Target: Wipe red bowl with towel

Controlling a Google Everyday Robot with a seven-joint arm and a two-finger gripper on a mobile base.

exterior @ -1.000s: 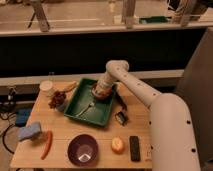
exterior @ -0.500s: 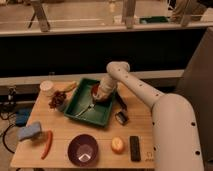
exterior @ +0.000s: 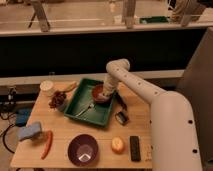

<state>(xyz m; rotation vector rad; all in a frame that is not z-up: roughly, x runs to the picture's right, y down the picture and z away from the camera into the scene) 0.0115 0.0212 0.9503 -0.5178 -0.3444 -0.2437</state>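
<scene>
I see the robot's white arm [exterior: 145,94] reaching in from the right over the wooden table [exterior: 60,127]. The green tray [exterior: 102,114] sits mid-table, toward the far edge. A purple bowl [exterior: 83,149] stands near the front edge. The red bowl [exterior: 98,94] lies inside the tray, in its far right corner. The gripper [exterior: 106,93] is down at that bowl; it is shut, and I cannot make out the towel. A pale utensil [exterior: 86,107] lies in the tray. Dark grapes [exterior: 58,99] sit just left of the tray, and a red chili [exterior: 48,144] lies front left.
</scene>
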